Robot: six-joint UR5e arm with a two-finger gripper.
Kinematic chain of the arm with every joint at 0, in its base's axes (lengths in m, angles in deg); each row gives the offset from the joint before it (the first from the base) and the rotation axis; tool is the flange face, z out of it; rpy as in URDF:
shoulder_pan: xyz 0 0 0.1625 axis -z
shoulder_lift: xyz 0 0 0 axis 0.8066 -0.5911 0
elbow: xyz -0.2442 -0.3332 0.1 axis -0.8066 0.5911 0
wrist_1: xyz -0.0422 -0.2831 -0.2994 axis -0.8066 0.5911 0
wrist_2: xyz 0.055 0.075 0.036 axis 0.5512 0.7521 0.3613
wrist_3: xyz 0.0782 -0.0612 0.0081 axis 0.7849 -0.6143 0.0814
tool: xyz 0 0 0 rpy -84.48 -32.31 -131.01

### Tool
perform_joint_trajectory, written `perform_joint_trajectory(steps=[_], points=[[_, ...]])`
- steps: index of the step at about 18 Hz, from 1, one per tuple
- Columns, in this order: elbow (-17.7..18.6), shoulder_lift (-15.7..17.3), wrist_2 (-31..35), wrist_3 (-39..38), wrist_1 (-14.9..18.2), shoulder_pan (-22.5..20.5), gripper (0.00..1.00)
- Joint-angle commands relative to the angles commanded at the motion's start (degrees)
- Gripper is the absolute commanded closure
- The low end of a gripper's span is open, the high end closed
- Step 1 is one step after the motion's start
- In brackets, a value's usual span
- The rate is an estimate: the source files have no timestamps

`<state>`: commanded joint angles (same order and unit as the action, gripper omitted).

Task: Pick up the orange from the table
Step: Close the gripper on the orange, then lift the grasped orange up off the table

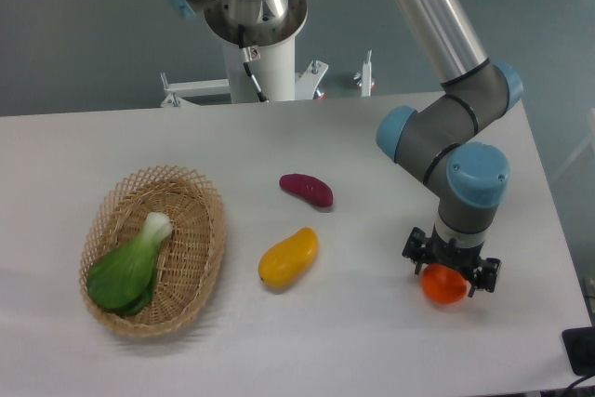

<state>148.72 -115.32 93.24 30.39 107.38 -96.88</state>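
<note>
The orange (443,286) is a small round bright orange fruit at the right side of the white table (307,146). My gripper (451,271) points straight down right over it, its black fingers on either side of the fruit. The wrist hides the orange's top and the fingertips, so I cannot tell whether the jaws are closed on it, but it rests on the table.
An elongated yellow-orange fruit (288,258) lies mid-table, a dark purple sweet potato (307,190) behind it. A wicker basket (200,202) at the left holds a green bok choy (130,266). The arm's base (256,20) stands behind the table's far edge.
</note>
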Motion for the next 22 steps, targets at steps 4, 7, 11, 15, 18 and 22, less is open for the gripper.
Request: perform_joint_trajectory(steps=[4,7,11,15,18,22], points=[[0.18,-0.09,2.74,0.00,0.09,0.88,0.24],[-0.09,0.52,2.39,0.00,0.26,0.79,0.34],[-0.70,1.93,1.95,0.00,0.61,0.44,0.34],[-1.93,2.37,2.12,-0.09,0.97,0.35,0.34],[-3.60,3.16,2.03,0.00,3.07,0.09,0.33],[-4.30,5.00,1.07,0.17,5.79,-1.40,0.31]])
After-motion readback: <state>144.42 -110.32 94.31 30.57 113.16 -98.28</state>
